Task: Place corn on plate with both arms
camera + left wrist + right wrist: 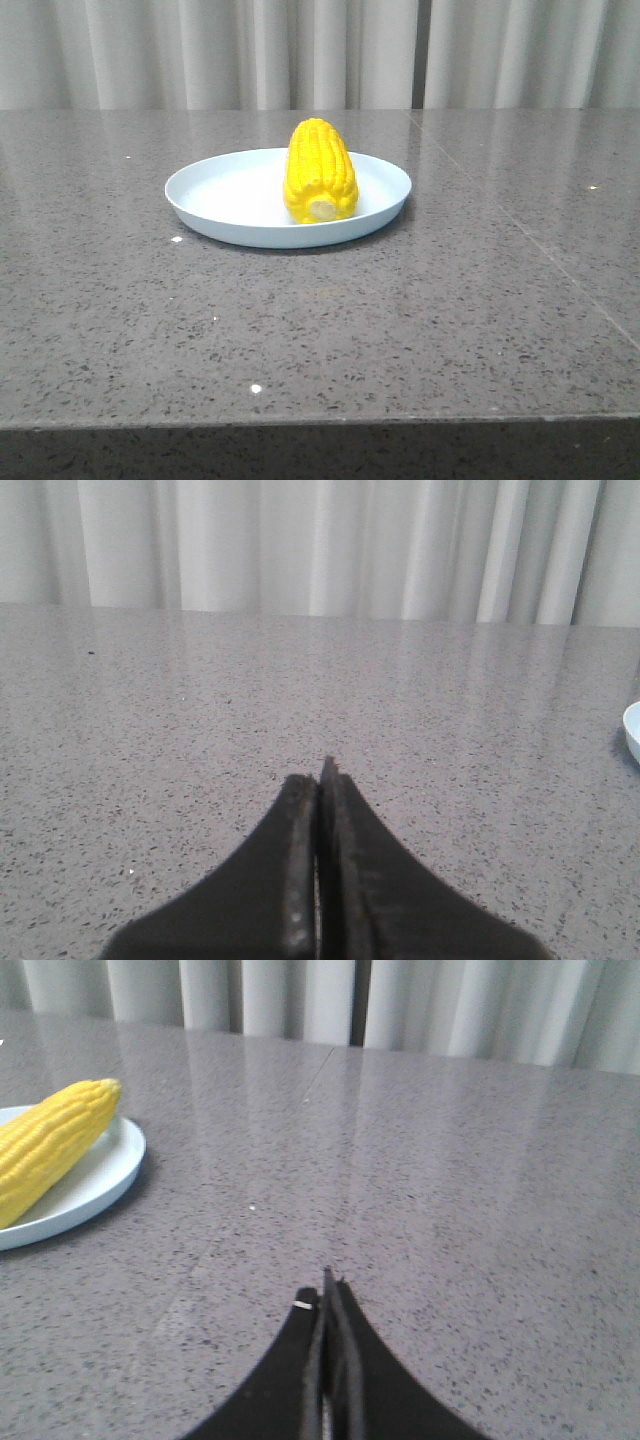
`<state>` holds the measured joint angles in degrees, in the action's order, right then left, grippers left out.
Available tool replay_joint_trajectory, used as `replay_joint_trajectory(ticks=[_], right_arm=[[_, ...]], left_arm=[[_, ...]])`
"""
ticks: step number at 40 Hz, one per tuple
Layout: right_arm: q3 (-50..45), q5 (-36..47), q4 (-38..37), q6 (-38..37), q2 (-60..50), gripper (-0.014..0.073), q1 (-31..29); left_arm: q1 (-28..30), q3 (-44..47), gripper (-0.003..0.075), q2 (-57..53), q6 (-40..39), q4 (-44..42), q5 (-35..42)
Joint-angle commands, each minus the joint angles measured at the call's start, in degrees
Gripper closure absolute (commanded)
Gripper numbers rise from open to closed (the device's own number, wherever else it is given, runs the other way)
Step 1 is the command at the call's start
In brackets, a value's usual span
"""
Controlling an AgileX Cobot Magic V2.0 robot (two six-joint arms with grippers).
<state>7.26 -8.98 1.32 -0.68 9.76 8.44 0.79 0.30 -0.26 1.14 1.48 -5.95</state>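
I see the short, thick bright-yellow plastic-looking corn cob (320, 170) lying on the round, shallow pale-blue plate (215, 195), well clear of both grippers. Neither arm shows in the front view.

Left gripper (322, 780): dark pointed fingers pressed together, nothing between them, well above bare grey speckled stone counter (200, 730). Only a sliver of the plate rim (632, 730) shows at the frame edge in the left wrist view, off to the side and well apart from the fingertips. No corn visible there.

Right gripper (327, 1295): fingers likewise closed tip to tip, holding nothing. In the right wrist view the corn (45, 1145) and plate (100, 1175) sit off to one side, well apart from the tips, bare counter between.

Plate sits near the middle of the counter, closer to the far edge than the near edge. Cob lies right of the plate's centre, long axis roughly front to back, pale beige stub end (323, 208) facing the near edge, tapered tip toward the far edge. Kernel rows run lengthwise, regular, glossy. Cob rests inside the rim, not overhanging.

Pale pleated curtain (320, 50) behind the far edge.
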Motion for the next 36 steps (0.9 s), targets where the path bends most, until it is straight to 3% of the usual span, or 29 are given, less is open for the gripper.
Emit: replay_joint_trajectory(ticks=[1, 15, 36], right_arm=[[-2.2, 7.3, 4.2, 3.2, -2.0, 0.0654, -3.3], [-8.5, 4.7, 5.9, 3.2, -9.1, 0.0654, -9.7], [-8.5, 5.3, 5.9, 3.2, -11.1, 0.0654, -10.1]], left_arm=[[0.0, 0.2, 0.0733, -1.2, 0.1, 0.2, 4.7], [0.0, 0.2, 0.0733, -1.2, 0.1, 0.2, 4.7], [0.0, 0.2, 0.0733, -1.2, 0.1, 0.2, 4.7]])
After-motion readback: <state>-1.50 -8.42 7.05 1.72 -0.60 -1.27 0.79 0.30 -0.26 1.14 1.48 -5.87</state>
